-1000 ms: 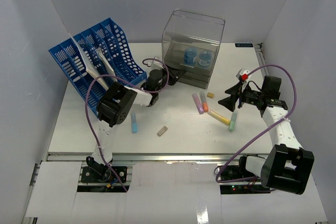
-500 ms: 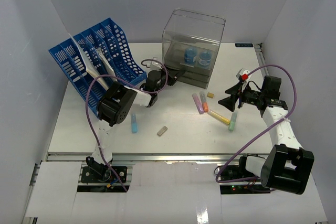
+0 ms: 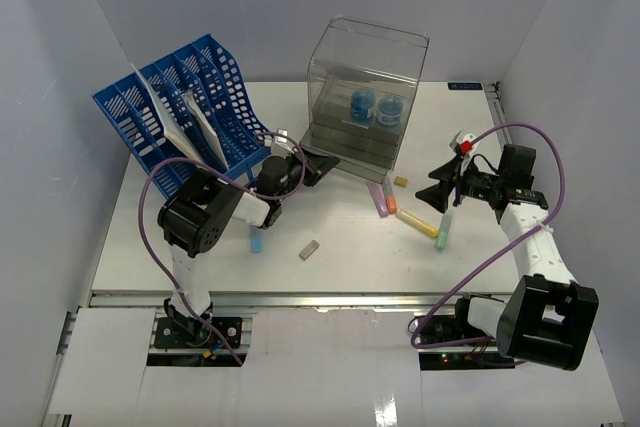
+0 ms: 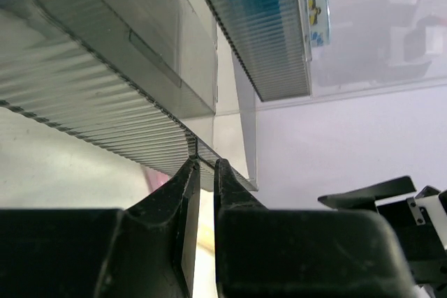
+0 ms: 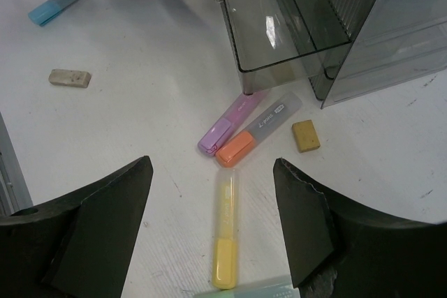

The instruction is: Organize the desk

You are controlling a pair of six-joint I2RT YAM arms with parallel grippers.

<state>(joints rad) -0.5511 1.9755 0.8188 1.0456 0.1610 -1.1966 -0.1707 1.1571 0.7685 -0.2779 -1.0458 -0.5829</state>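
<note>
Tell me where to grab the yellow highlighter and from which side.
Grip the yellow highlighter mid-barrel, from straight above, closing across its narrow width. It lies flat on the desk; one end nearly meets the green highlighter, so the middle looks freest.

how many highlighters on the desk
5: blue at left; purple and orange together before the drawers; yellow and green under the right end effector. Drawers may hide more.
</note>
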